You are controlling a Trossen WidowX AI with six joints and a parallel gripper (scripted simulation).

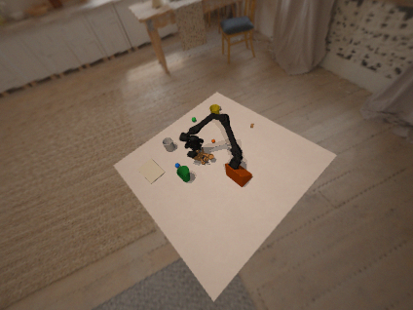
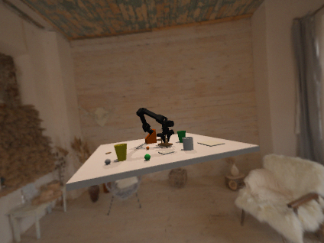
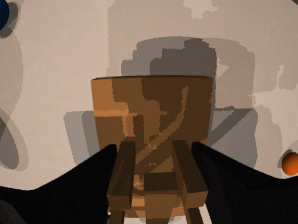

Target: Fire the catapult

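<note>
The brown wooden catapult is under the arm. My gripper points down and is shut on the catapult, with one finger on each side of its upright rails. Its shadows spread around it in the wrist view; whether it touches the table is unclear. No ball shows on its visible part. An orange ball lies close beside it. A pale grey mug, the nearest to white, stands upright on the other side of the gripper.
A green cup and a blue ball are near the catapult. A yellow cup, a green ball and a grey ball are farther off. A cream square lies flat.
</note>
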